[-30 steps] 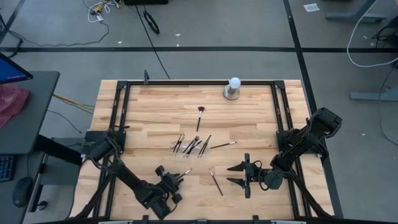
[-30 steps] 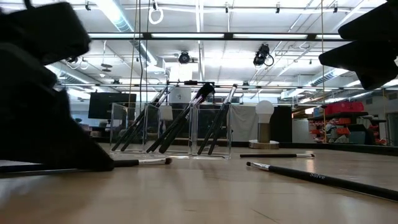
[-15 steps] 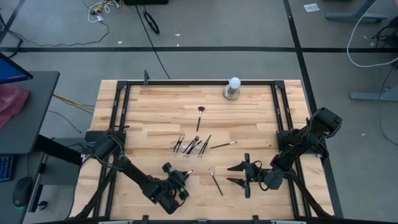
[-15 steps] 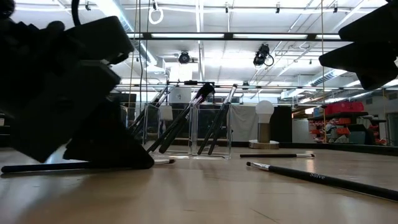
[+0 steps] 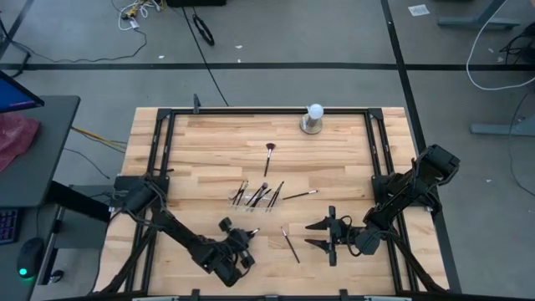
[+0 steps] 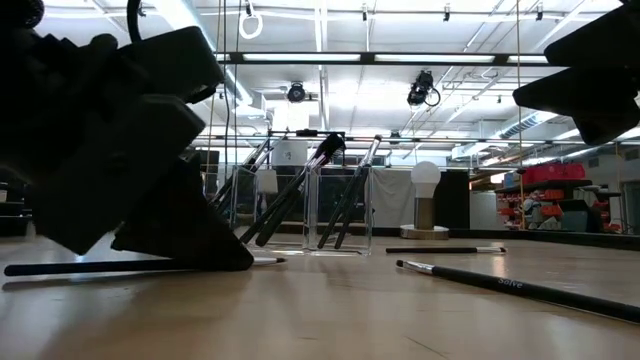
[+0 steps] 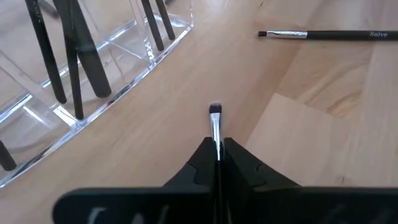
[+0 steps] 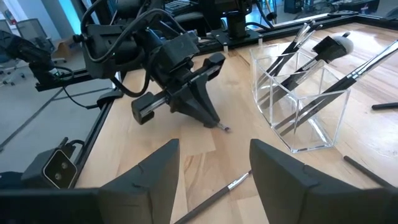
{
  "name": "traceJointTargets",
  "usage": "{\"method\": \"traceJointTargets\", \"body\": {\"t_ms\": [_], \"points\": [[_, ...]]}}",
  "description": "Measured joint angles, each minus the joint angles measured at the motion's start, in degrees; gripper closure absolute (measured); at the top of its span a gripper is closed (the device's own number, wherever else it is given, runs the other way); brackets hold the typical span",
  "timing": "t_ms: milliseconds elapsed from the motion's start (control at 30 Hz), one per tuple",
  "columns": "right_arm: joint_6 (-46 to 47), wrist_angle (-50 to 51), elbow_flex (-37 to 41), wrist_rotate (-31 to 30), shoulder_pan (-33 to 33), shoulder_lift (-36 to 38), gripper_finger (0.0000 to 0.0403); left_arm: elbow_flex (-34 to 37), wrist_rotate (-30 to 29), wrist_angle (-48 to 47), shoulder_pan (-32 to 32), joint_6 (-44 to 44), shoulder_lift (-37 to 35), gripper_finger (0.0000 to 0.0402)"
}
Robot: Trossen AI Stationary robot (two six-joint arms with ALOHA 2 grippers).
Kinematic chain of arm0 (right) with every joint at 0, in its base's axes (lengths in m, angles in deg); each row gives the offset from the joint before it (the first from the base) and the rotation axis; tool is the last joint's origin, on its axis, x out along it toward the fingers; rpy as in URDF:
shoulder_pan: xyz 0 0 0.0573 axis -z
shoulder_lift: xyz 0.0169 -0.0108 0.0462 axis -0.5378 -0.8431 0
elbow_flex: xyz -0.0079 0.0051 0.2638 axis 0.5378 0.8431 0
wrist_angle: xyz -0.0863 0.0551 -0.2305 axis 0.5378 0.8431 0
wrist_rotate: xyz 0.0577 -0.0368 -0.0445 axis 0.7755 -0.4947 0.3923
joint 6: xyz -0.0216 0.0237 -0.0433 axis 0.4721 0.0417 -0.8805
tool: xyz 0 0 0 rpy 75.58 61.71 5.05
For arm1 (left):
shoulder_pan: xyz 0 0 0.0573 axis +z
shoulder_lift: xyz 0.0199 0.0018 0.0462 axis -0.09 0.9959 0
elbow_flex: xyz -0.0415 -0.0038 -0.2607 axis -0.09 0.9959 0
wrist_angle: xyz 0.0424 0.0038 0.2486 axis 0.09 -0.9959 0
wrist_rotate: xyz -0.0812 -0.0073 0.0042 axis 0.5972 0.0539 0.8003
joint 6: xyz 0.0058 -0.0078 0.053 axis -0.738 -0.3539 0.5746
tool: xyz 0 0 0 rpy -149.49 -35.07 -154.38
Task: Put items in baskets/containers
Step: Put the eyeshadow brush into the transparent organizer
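Thin dark-handled makeup brush (image 7: 215,130) lies on the wood just beside the clear plastic tray (image 7: 112,81), pinched by the left gripper (image 7: 217,155); the right gripper (image 8: 214,165) hovers spread nearby.

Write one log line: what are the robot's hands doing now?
left tool: shut on brush, at table | right tool: open, waiting | clear organizer: holds brushes

Glossy clear plastic tray (image 7: 93,68) on smooth wooden table (image 7: 311,137).

The left gripper (image 5: 243,241) sits low at about seven o'clock, fingers pinched tight. The right gripper (image 5: 322,236) waits at five o'clock, fingers spread wide.
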Motion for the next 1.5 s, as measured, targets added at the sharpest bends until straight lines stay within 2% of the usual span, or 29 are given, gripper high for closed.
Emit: {"method": "traceJointTargets", "body": {"t_ms": [200, 367, 533, 700, 800, 933, 1033, 1100, 1300, 1500], "points": [[0.0, 0.0, 0.0, 0.0, 0.0, 0.02, 0.0204, 0.34, 0.94, -0.88, -0.84, 3.89, -4.65, 0.039], [0.0, 0.0, 0.0, 0.0, 0.0, 0.01, 0.0204, 0.25, -1.27, 1.49, -0.77, 7.3, -6.78, 0.0386], [0.21, -0.02, 0.0, 0.46, 0.0, 0.02, 0.0204, 0.25, -1.9, 9.91, -0.03, 13.55, -6.86, 0.039], [-2.06, 0.75, -0.01, 7.58, 0.55, -0.16, 0.0204, 0.21, -1.47, 22.89, 1.81, 26.43, -6.9, 0.0387], [-8.51, 0.94, -1.64, 9.64, 0.96, -2.03, 0.0204, 0.16, 3.91, 31.8, 3.8, 32.84, -6.99, 0.0389], [-27.89, 1.23, -7.49, 10.84, 1.18, -5.85, 0.0204, 0.14, 11.82, 40.87, 6.45, 36.1, -7.01, 0.0387], [-40.21, 4.22, -12.36, 8.51, 1.18, -7.34, 0.0204, 0.14, 16.95, 44.39, 7.86, 36.23, -7.01, 0.0386], [-45.19, 9.74, -15.33, 6.76, 1.18, -7.45, 0.0204, 0.12, 19.11, 45.56, 8.4, 36.23, -7.03, 0.0388], [-50.86, 26.26, -23.08, 6.39, 1.37, -7.45, 0.021, 0.12, 20.0, 46.59, 8.67, 36.27, -7.11, 0.0384], [-52.33, 29.7, -24.79, 6.43, 2.35, -7.45, 0.0258, 0.1, 20.0, 46.76, 8.66, 36.25, -7.12, 0.0386]]}}
